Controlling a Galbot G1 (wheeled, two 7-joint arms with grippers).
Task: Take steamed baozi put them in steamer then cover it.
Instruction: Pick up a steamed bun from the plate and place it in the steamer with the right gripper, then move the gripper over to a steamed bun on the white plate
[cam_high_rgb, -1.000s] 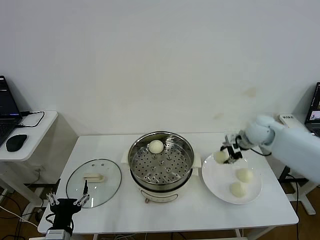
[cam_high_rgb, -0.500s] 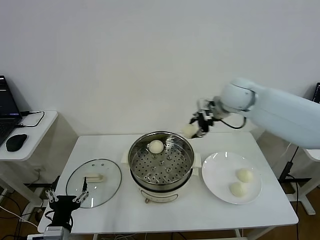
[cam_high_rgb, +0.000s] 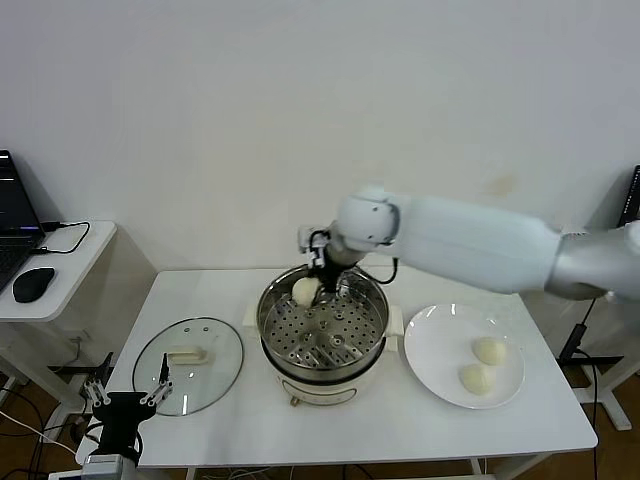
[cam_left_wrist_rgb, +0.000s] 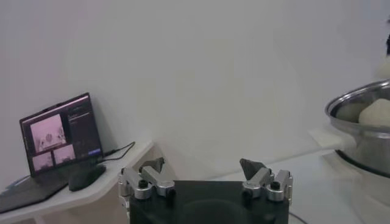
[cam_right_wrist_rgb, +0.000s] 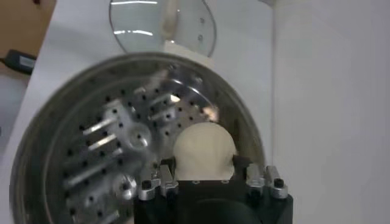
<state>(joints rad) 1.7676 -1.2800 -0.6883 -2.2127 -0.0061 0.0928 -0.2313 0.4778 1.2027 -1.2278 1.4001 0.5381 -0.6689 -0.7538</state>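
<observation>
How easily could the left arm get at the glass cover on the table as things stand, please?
Probably easily: the left pincer hangs open at the table's front edge beside the cover, whose handle faces up with nothing on it.

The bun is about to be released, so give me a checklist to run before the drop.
1. Cream-white round bun gripped by the right gripper: ok, fingers closed on its sides.
2. Bun over the round stainless-steel steamer pot: ok, above its perforated tray, toward the back.
3. Landing spot free: cannot tell, the held bun hides the tray beneath it.
4. Round clear glass lid out of the way: ok, flat on the table left of the pot.
5. Left gripper clear: ok, open and parked at the near table edge.
</observation>
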